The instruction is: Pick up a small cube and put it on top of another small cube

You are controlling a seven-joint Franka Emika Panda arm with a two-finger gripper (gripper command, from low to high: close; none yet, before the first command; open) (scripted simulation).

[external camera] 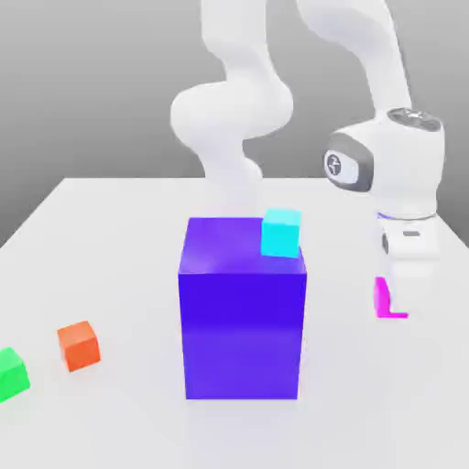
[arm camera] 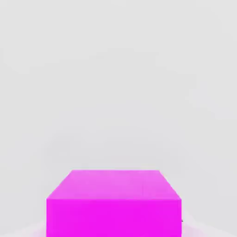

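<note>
Pincer (external camera: 396, 307) clamped on the small magenta cube (external camera: 383, 298), looks lifted a bit off the white counter (external camera: 110, 238), on the exterior view's right. Arm's white fingers mostly cover the cube, so contact is hard to confirm. Small cyan cube (external camera: 281, 233) sits on the big blue-violet block (external camera: 243, 316), at its back right corner. Orange cube (external camera: 79, 345) and green cube (external camera: 12, 374) lie well apart on the left.

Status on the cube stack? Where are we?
Done: the gripper is shut on the magenta cube, which seems lifted off the white table, to the exterior view's right of the big blue block. In hand: carrying it. Left: set it on the cyan cube atop that block, then release.
</note>
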